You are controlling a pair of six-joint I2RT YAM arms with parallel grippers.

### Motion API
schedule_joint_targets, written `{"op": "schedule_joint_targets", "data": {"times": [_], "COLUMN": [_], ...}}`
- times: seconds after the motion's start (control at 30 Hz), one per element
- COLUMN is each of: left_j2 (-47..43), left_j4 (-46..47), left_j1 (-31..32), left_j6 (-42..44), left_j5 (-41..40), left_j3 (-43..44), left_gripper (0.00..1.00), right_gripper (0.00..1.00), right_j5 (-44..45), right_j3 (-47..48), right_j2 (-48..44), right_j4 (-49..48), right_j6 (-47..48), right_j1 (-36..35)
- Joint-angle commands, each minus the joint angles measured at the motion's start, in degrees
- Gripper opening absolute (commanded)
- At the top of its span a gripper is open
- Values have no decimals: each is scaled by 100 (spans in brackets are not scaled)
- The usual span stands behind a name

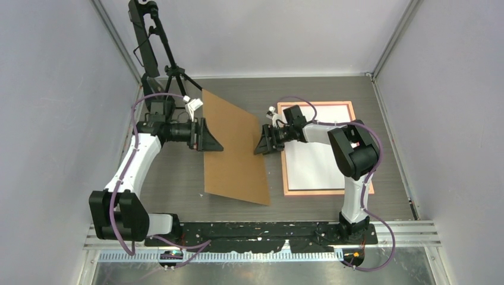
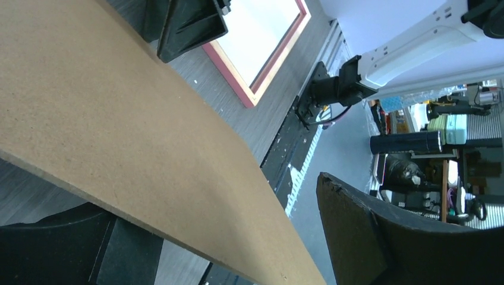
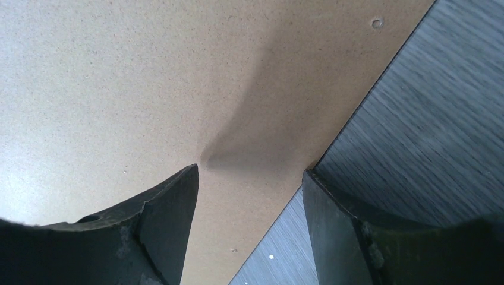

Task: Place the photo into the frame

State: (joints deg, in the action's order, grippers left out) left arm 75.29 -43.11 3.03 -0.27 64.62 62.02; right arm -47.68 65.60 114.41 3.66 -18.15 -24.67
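The salmon-pink frame (image 1: 315,191) lies flat on the right of the table. A white sheet fills it, the photo (image 1: 312,166) with its white back up; both also show in the left wrist view, frame (image 2: 227,74) and photo (image 2: 261,29). A plain brown backing board (image 1: 235,148) sits tilted in the middle of the table. My left gripper (image 1: 206,136) is open at the board's left edge, and the board (image 2: 119,119) passes between its jaws (image 2: 196,225). My right gripper (image 1: 262,141) is open at the right edge; one finger is over the board (image 3: 148,89), the other over the table (image 3: 249,172).
A black tripod (image 1: 160,53) stands at the back left, close behind the left arm. Grey walls close in the table on three sides. A metal rail (image 1: 267,228) with both arm bases runs along the near edge.
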Motion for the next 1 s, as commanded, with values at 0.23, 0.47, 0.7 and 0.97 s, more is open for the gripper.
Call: {"op": "schedule_joint_targets", "data": {"times": [0.23, 0.47, 0.7, 0.97], "left_j2": [174, 481, 493, 494], "left_j4": [-107, -168, -57, -804], "left_j1": [181, 275, 286, 287], "left_j6": [-1010, -1229, -1328, -1162], "left_j5": [-2320, -2243, -2058, -2441], "left_j3": [856, 991, 1003, 1812], "left_gripper": [68, 34, 0, 0], "right_gripper": [71, 70, 71, 78], "right_j5": [-128, -132, -170, -99], "right_j3": [-138, -144, -129, 79], "right_j2": [6, -141, -308, -804], "right_j4": [-226, -219, -235, 19], "right_j6": [-43, -74, -131, -170], "right_j1": [45, 57, 89, 256]}}
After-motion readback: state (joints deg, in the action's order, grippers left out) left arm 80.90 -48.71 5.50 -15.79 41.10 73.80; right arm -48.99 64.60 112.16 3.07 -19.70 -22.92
